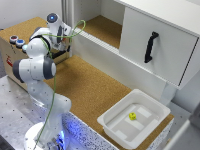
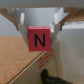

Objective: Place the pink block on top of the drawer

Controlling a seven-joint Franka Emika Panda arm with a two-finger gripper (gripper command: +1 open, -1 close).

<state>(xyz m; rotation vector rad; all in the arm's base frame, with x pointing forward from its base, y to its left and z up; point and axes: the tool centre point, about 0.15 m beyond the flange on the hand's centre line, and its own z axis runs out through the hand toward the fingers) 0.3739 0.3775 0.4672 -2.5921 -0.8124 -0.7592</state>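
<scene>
1. Jaws: closed against 2 sides of the block (image 2: 40, 39), holding it between the fingers (image 2: 23, 31).
2. Block: pink cube, black letter "N" on the face toward the wrist camera, held off any surface.
3. Gripper (image 1: 64, 44): at the exterior view's upper left, beside the drawer (image 1: 11, 56).
4. Drawer: plywood box, blue and red buttons (image 1: 16, 40) on top.
5. Cork table (image 1: 95, 85): bears a white tray (image 1: 112, 125).
6. Tray: contains 1 small yellow object (image 1: 132, 116).
7. White cabinet (image 1: 135, 35): black handle (image 1: 150, 47).
</scene>
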